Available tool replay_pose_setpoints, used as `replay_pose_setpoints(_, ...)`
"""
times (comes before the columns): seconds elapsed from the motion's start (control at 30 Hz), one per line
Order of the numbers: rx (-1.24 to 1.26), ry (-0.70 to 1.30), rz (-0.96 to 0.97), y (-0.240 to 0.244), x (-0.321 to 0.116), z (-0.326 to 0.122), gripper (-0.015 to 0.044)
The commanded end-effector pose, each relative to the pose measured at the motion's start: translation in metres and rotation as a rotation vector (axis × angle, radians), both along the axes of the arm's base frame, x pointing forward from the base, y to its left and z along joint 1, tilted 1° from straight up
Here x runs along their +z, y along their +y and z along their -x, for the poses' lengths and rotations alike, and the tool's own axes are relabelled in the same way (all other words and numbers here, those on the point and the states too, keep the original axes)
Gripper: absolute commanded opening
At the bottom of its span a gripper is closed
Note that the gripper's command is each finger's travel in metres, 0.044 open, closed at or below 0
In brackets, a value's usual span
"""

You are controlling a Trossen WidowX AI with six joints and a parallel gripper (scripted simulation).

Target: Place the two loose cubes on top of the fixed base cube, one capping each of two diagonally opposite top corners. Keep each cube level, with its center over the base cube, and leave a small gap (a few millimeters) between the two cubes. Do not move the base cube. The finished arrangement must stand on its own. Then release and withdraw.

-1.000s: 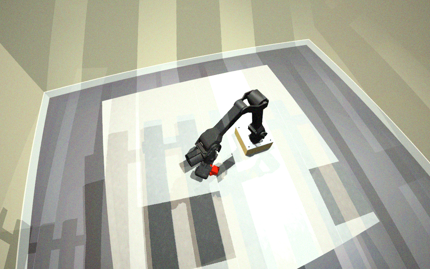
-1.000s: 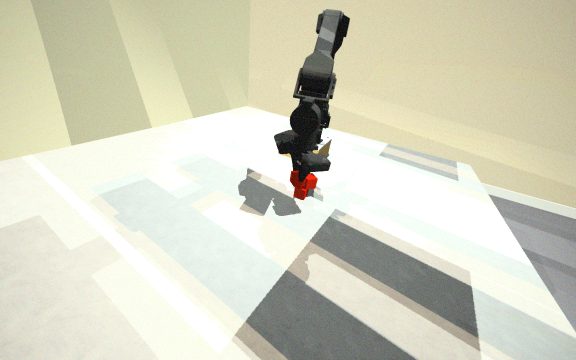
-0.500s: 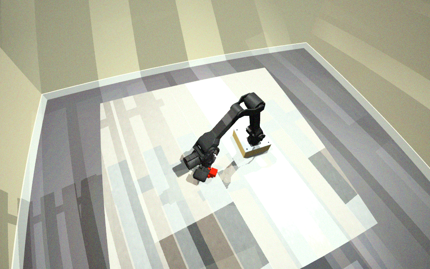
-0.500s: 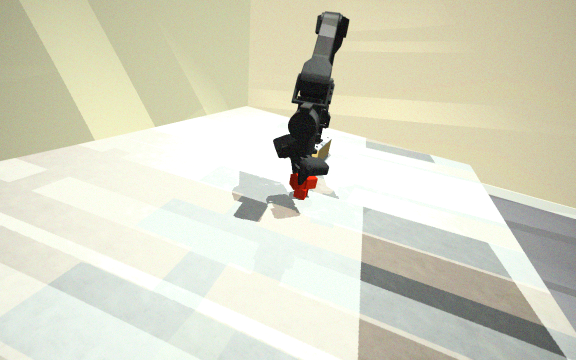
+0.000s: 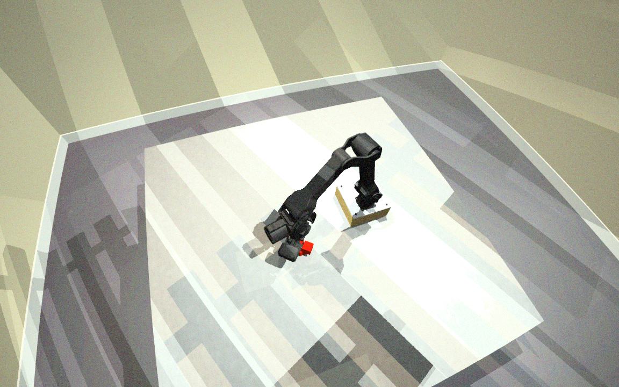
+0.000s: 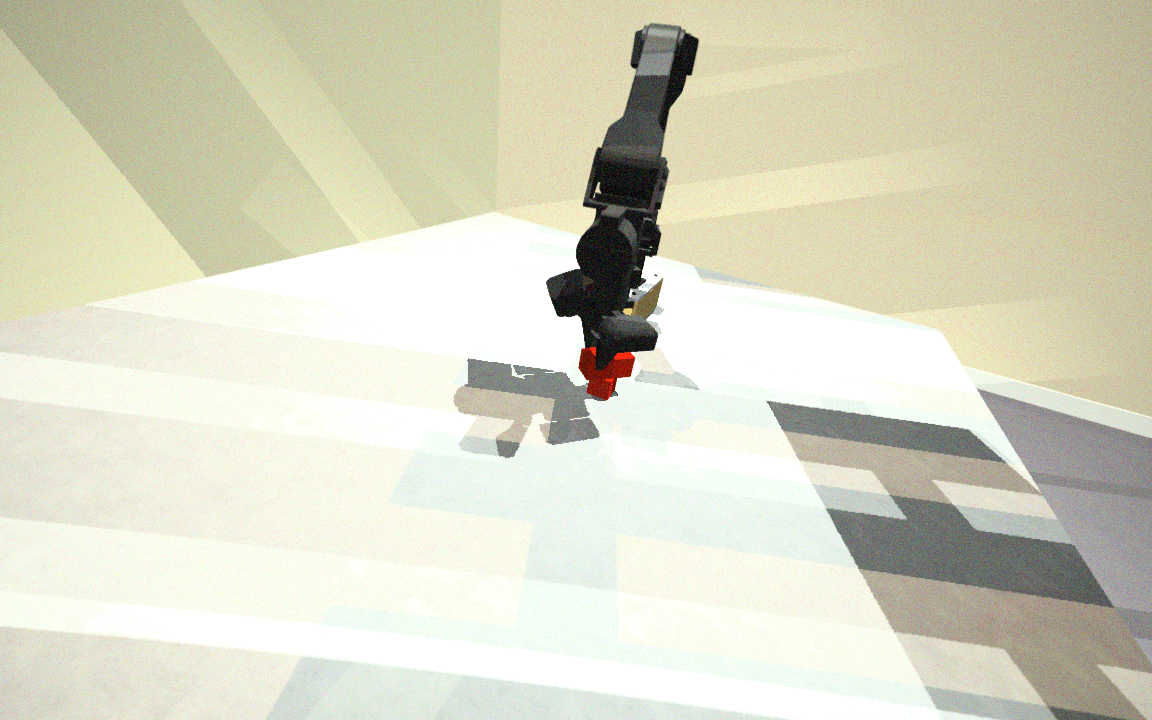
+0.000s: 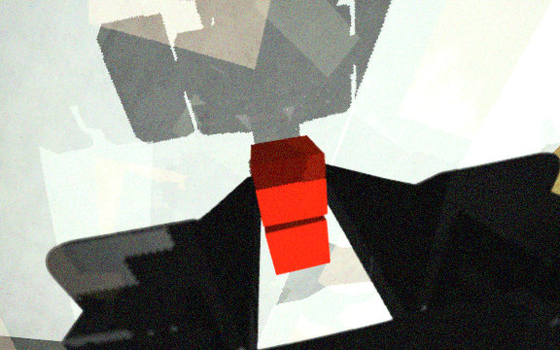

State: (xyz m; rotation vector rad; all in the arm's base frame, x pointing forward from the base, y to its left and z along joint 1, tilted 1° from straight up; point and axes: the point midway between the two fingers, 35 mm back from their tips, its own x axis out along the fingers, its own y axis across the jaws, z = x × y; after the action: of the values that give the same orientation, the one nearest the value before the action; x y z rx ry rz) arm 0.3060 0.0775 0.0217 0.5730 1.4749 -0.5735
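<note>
My gripper is shut on one red loose cube, which is at the top of the base cube at its left side in the exterior view. The other red loose cube sits up on the right side of the base, outside the fingers. A thin dark gap shows between the two in the wrist view. The red base cube shows below them, its upper part covered. Contact of the held cube with the base is hidden.
The arm's wood-sided mounting block stands behind the cubes, and its corner shows at the right of the wrist view. The arm reaches over from it. Hard-edged shadows and light patches cross the pale table top.
</note>
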Motion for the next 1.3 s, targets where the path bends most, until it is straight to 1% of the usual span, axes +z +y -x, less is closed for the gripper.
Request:
replay_pose_setpoints(0.0,-0.005,-0.001,-0.004,0.000,0.000,0.000,0.0205)
replay_pose_setpoints(1.27,0.000,0.000,0.000,0.000,0.032,0.000,0.0205)
